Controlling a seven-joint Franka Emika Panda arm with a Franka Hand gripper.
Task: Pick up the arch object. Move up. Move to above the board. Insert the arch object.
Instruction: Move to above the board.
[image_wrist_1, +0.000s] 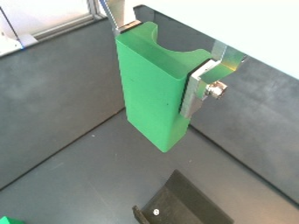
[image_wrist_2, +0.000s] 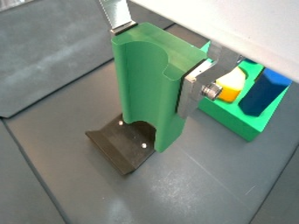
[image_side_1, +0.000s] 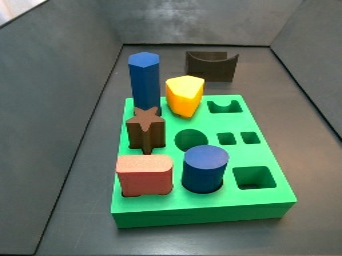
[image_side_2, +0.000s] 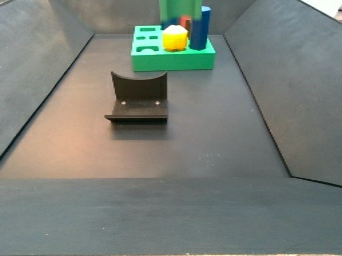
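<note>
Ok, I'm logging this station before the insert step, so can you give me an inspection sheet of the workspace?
Surface: dark floor, bare apart from the items below.
Job's things: arch object held upright in the pincer, not yet in the board; several board holes open.
Clutter: blue hexagonal prism, yellow piece, brown star, pink block and blue cylinder on the board; fixture on the floor.
Pincer: shut on the arch object, near the fixture in both wrist views.
Cables: nothing seen.
Surroundings: dark walls around the floor.
</note>
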